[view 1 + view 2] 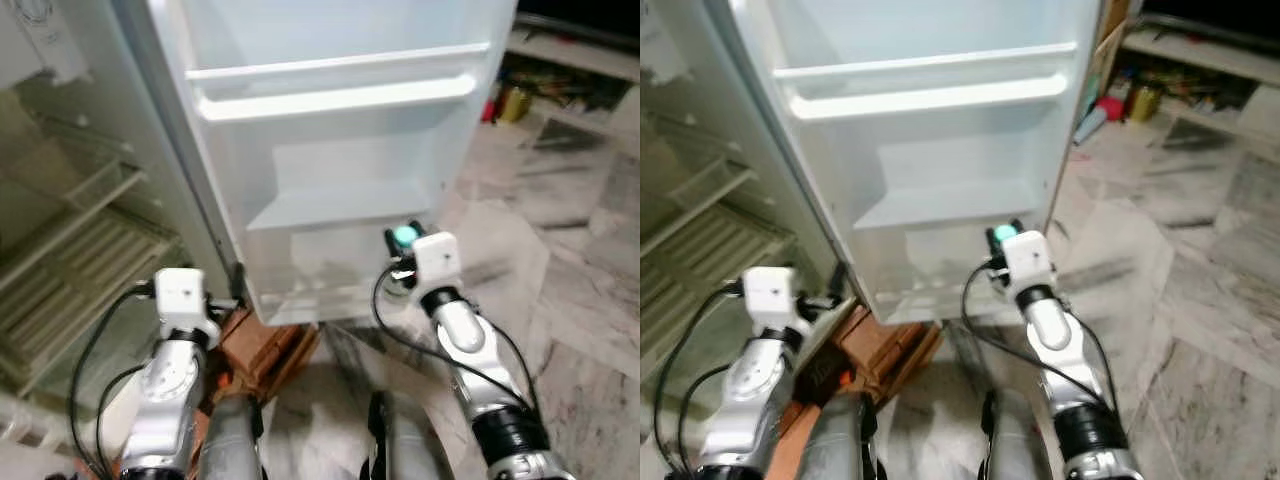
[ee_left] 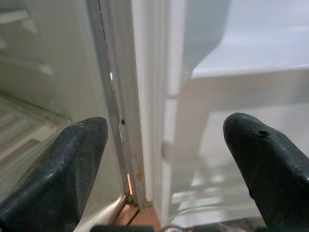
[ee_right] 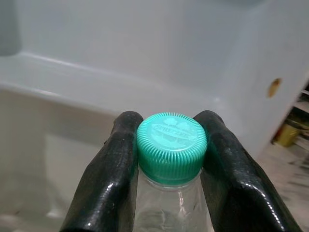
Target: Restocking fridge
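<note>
The fridge stands open; its white door [image 1: 330, 150] faces me with empty door shelves [image 1: 335, 98]. My right gripper [image 1: 402, 240] is shut on a clear bottle with a teal cap [image 3: 171, 145], held by its neck in front of the door's lowest shelf [image 1: 340, 205]. The cap [image 1: 1004, 234] shows just beyond the right wrist. My left gripper [image 2: 166, 159] is open and empty, low by the door's hinge edge [image 2: 118, 111], between the fridge body and the door.
Wire shelves [image 1: 70, 270] fill the fridge interior on the left. A brown cardboard box [image 1: 265, 345] lies on the floor below the door. Marble floor [image 1: 560, 260] stretches to the right, with clutter on a low shelf [image 1: 540, 95] at the far right.
</note>
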Controlling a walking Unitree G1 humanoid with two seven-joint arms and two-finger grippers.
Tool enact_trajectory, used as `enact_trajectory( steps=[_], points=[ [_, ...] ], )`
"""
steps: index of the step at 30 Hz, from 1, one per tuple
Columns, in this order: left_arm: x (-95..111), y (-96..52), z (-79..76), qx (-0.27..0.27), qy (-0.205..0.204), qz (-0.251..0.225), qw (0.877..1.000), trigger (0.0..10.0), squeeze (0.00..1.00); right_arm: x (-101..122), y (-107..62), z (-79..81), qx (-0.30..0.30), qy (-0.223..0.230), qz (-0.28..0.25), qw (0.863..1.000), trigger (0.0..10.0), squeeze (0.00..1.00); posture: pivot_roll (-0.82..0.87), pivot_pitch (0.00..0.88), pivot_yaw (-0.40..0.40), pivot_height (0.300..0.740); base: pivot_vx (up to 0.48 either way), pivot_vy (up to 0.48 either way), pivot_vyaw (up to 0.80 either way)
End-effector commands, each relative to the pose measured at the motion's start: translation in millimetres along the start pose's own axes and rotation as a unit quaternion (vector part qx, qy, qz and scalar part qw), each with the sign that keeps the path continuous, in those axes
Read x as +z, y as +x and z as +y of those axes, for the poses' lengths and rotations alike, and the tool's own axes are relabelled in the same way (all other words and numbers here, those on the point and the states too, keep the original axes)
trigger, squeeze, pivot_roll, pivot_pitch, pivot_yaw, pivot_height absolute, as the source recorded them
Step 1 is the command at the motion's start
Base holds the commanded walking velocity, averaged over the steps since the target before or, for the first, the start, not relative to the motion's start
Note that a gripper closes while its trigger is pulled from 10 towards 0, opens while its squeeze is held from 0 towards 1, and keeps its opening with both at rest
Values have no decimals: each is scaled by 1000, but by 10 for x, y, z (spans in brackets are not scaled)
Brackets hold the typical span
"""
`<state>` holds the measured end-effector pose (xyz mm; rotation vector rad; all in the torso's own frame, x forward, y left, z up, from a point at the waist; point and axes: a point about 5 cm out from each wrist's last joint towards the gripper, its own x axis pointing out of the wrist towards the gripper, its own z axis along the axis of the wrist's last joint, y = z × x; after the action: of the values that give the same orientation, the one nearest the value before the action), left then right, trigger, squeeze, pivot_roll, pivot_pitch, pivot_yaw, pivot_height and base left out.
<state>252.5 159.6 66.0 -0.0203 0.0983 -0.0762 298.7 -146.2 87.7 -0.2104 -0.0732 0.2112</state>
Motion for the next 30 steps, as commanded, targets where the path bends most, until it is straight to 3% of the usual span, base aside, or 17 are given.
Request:
enact_trajectory(
  steps=[1, 11, 17, 30],
  points=[
    [1, -23, 80, 11, 4, 0, 1000, 10000, 0, 101, 58, 46, 11, 5, -26, 1000, 10000, 0, -11, 33, 9, 616, 319, 0, 0],
    [1, -29, 81, 11, 3, 2, 1000, 10000, 0, 105, 55, 71, 18, 6, -30, 999, 10000, 0, -7, 34, 10, 616, 301, 0, 0],
    [15, -62, 91, 16, 0, 1, 1000, 10000, 0, 106, 47, 113, 30, 4, -33, 999, 10000, 0, 5, 60, 2, 616, 0, 0, 0],
    [121, -376, 222, 34, 13, 9, 999, 10000, 0, 53, 144, 59, 29, -15, -25, 999, 10000, 0, 77, 171, 18, 606, 0, 0, 0]
  ],
)
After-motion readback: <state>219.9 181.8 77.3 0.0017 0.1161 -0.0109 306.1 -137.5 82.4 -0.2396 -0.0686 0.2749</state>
